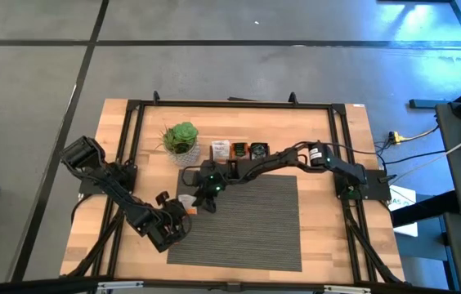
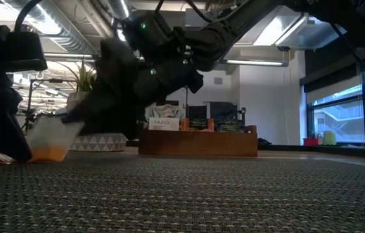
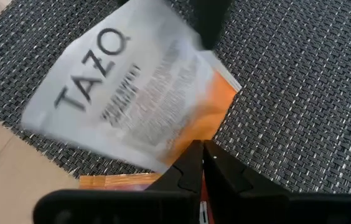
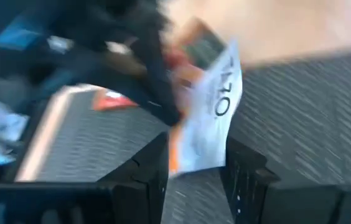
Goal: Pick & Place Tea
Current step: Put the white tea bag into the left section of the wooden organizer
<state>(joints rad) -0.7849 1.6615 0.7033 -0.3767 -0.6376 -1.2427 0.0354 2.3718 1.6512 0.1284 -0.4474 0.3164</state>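
My right tool [image 1: 208, 193] reaches across to the left edge of the grey mat [image 1: 255, 237], its fingers apart around a white-and-orange tea sachet [image 4: 206, 118] that stands tilted there. My left tool [image 3: 200, 163] sits just beside it, fingers pressed together. More tea [image 1: 220, 149] stands in the wooden tray [image 2: 199, 143] behind, near the plant [image 1: 181, 137]
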